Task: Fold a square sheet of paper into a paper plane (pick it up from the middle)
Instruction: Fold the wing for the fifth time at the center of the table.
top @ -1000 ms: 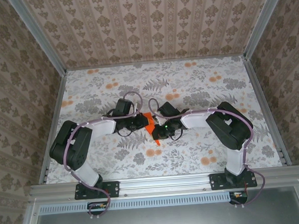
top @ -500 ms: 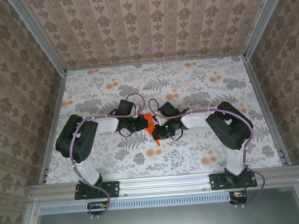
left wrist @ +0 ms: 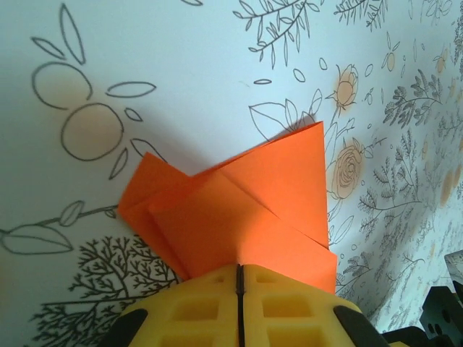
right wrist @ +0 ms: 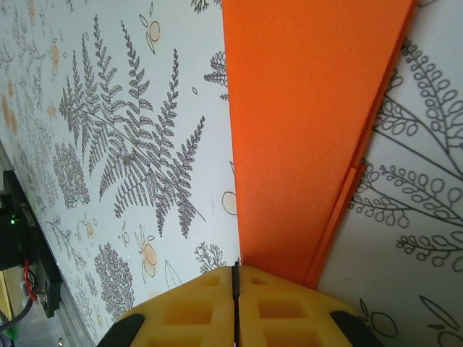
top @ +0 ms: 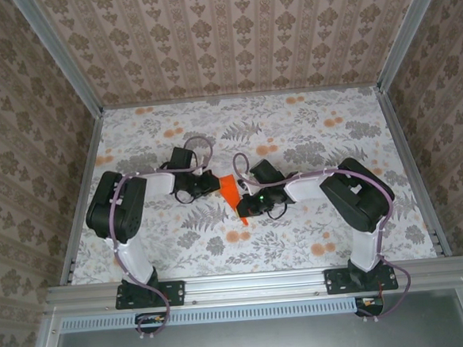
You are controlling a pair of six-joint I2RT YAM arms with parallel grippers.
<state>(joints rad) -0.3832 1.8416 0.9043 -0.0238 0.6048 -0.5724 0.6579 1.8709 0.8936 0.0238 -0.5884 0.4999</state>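
Both jaws seemingly shut empty on orange paper point(top: 229, 191)

There is one folded sheet of orange paper point(top: 229, 191). There are two robot arms, the left arm point(top: 149, 182) and the right arm point(top: 308, 186). Each has two yellow fingers point(left wrist: 188, 311), four altogether.

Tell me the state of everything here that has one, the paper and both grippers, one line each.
orange paper: folded into a pointed, layered wedge with creases, pressed down by both grippers.
left gripper: jaws shut empty, against the orange paper.
right gripper: jaws shut empty, against the orange paper.
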